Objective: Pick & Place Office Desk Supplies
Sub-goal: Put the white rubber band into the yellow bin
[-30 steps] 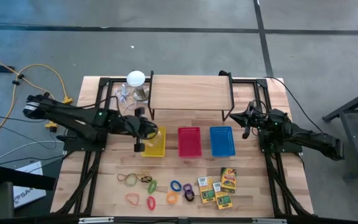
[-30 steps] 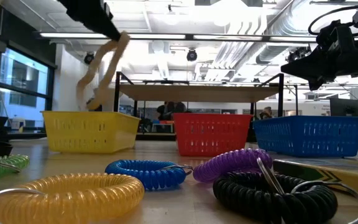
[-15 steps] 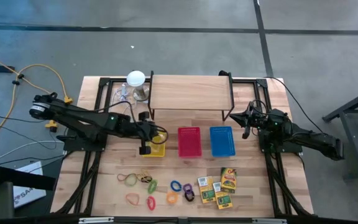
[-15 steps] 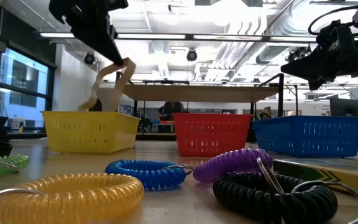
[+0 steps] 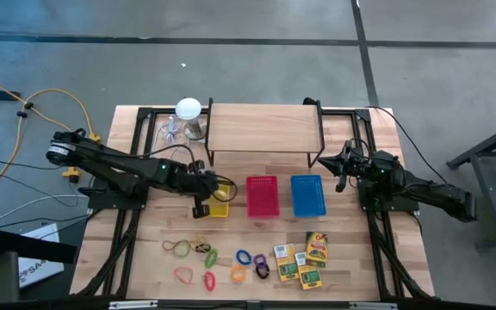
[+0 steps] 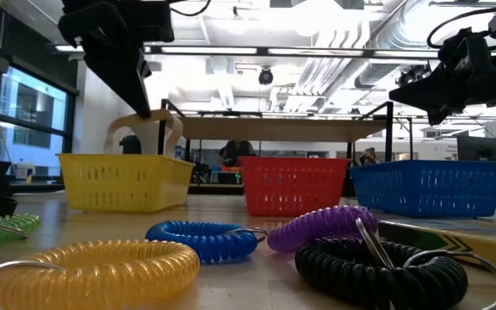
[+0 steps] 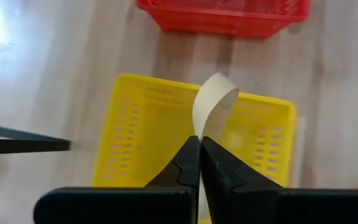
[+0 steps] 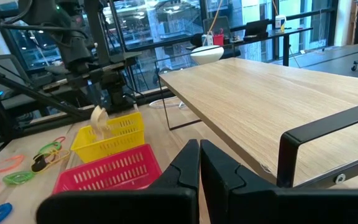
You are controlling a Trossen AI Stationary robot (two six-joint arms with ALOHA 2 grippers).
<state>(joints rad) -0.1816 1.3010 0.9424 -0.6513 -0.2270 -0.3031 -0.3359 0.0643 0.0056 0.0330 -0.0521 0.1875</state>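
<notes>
My left gripper (image 5: 210, 193) hangs over the yellow basket (image 5: 221, 207), shut on a wide beige rubber band (image 7: 212, 99). The band arches below the fingers (image 6: 142, 102), and its lower ends drop behind the basket's rim (image 6: 126, 160). My right gripper (image 5: 343, 169) waits shut and holds nothing, level, at the table's right beside the wooden shelf (image 5: 265, 129). Thin rubber bands (image 5: 179, 248), coiled rings (image 5: 244, 258) and yellow-and-green card boxes (image 5: 304, 258) lie on the near part of the table. My left gripper pinches the beige band's flat strip (image 7: 198, 132) between its two fingertips, one spot on the loop. The fingers slant down from the table's left. The band curls out from the tips in a slack loop, with its lower part inside the yellow basket.
A red basket (image 5: 263, 196) and a blue basket (image 5: 307, 195) stand in a row right of the yellow one. Behind them stands the wooden shelf on black legs. A white round-topped object (image 5: 188, 109) with a cable sits at the far left.
My left gripper has come down toward the yellow basket and rolled its wrist, staying shut on the beige band. The band, which hung high above the basket, has sunk with it, and its lower part now lies behind the basket's rim.
</notes>
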